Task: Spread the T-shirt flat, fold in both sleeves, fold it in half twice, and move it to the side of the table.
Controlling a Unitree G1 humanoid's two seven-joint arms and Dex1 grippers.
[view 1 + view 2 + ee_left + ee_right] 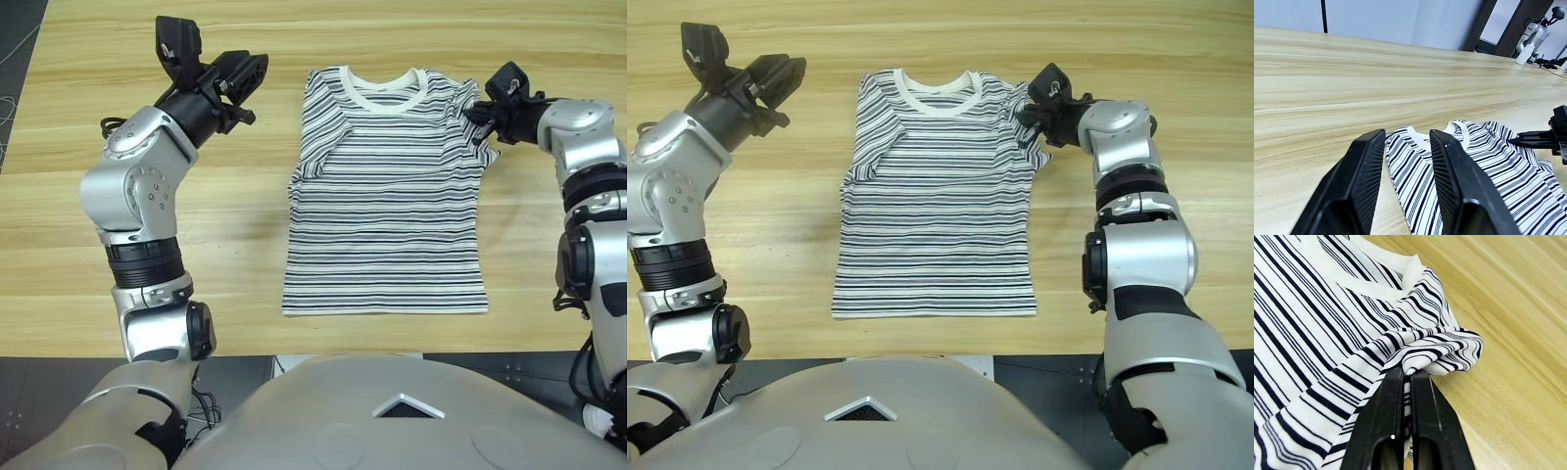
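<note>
A black-and-white striped T-shirt (pixel 387 196) with a white collar lies flat in the middle of the wooden table (pixel 118 29), collar at the far side. Its left sleeve is folded in over the body. My right gripper (pixel 477 114) is shut on the bunched right sleeve (pixel 1440 345) at the shirt's far right corner, pinching a fold of cloth between its black fingers (pixel 1386 421). My left gripper (pixel 257 70) hovers open above the table, just left of the shirt's far left shoulder, and holds nothing; its fingers (pixel 1369 166) frame the collar (pixel 1410 133).
Bare wood surrounds the shirt on both sides and beyond the collar. The table's front edge (pixel 235 352) runs close below the shirt's hem. A doorway and small items (pixel 1528 44) stand far off in the room behind.
</note>
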